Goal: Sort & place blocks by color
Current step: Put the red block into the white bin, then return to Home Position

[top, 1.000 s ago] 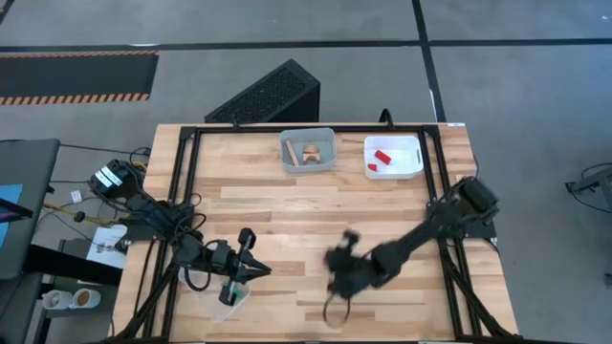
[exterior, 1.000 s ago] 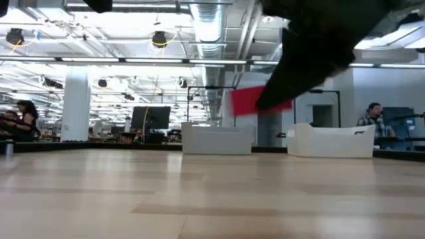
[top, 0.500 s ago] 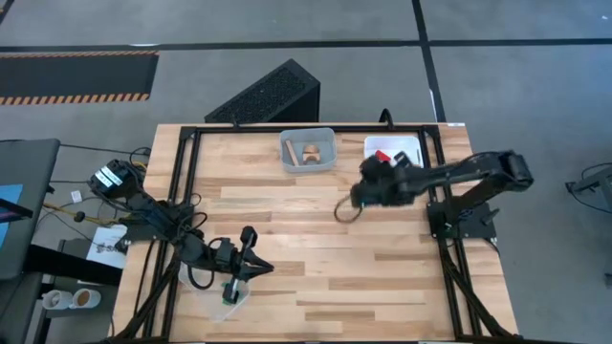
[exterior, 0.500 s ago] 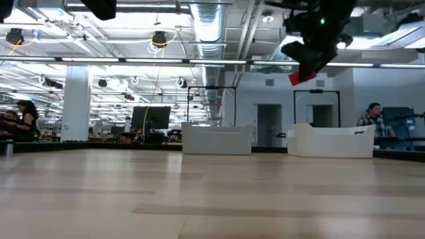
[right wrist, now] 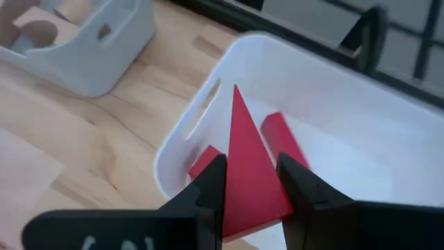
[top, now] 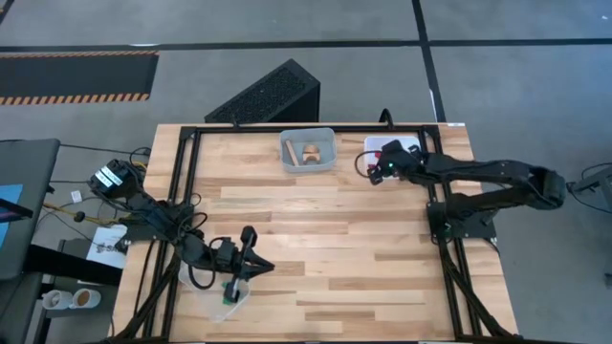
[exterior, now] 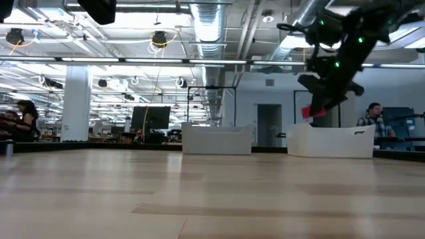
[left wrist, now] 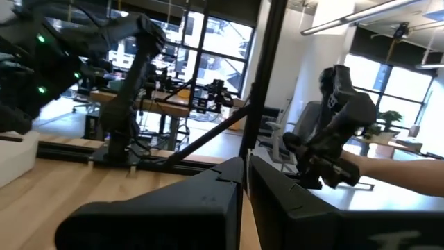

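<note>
My right gripper [top: 373, 168] hangs above the left rim of the white bin [top: 413, 172] at the table's far right, shut on a red triangular block [right wrist: 246, 167]. The low view shows that block [exterior: 309, 113] just above the bin [exterior: 332, 141]. Two red blocks [right wrist: 281, 139] [right wrist: 203, 163] lie on the bin's floor. Light wood blocks [top: 311, 151] sit in the grey bin [top: 308, 164] to the left. My left gripper [top: 260, 267] waits shut at the near left, over a clear bin holding a green block [top: 229, 287]. My right gripper pinches the red triangular block between its two fingers [right wrist: 208, 184], which sit on the wide end [right wrist: 243, 205] of the wedge. The pointed tip [right wrist: 236, 94] sticks out past the fingertips. The fingers come from above, slanting down, and the block is lifted clear over the white bin.
The grey bin [exterior: 216, 139] and the white bin stand side by side along the far edge. A clear bin [top: 215, 298] sits at the near-left corner under my left arm. Bare wooden tabletop [top: 325, 248] stretches between them. Black frame rails [top: 191, 172] border the table.
My right arm has swung from the near middle of the table to the far right, carrying the red triangular block through the air; it now hangs over the white bin. The gripper stayed shut on the block.
</note>
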Available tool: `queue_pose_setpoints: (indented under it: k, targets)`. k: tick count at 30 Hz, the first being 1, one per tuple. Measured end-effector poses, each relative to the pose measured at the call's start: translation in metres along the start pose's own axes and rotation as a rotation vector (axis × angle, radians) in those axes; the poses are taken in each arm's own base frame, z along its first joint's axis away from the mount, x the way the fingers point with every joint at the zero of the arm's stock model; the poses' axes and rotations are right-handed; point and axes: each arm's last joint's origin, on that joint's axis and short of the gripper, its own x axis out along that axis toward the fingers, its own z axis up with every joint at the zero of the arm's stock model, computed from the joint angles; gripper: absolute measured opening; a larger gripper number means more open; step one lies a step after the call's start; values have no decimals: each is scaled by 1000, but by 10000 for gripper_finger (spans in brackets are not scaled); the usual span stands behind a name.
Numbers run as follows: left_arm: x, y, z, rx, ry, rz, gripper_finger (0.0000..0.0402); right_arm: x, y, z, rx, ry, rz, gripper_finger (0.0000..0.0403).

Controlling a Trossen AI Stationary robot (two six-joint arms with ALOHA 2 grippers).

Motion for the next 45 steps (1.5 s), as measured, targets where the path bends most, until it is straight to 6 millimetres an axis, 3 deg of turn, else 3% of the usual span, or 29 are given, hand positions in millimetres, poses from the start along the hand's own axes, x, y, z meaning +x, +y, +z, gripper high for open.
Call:
queue_pose_setpoints:
  k: [3, 8, 15, 19, 23, 29, 33, 37, 40, 45]
  targets:
    - [0, 1, 0, 4, -3, 27, 12, 13, -15, -10, 59, 11, -6, 102]
    - [1, 3, 0, 1, -5, 38, 12, 27, -31, -16, 91, 45, -50, 153]
    - [3, 8, 1, 10, -8, 59, 12, 30, -30, -19, 63, 92, 11, 234]
    - [5, 11, -1, -10, 12, 74, 12, 23, -28, -17, 19, 94, 133, 251]
    - [6, 15, -4, -9, 39, 96, 12, 3, -18, -16, -87, 36, 307, 242]
    - [8, 25, -9, -24, 68, 213, 12, -45, 0, -17, -224, -171, 564, 208]
    - [9, 27, -9, -28, 71, 226, 12, -77, 10, -22, -194, -360, 804, 185]
    - [9, 27, -7, -37, 48, 237, 12, -99, 25, -42, -200, -500, 1057, 161]
    - [9, 27, -4, 42, 47, 233, 12, -106, 34, -63, -237, -527, 1109, 141]
    - [0, 23, 30, 173, -48, 265, 12, -117, 40, -86, -315, -512, 1109, 107]
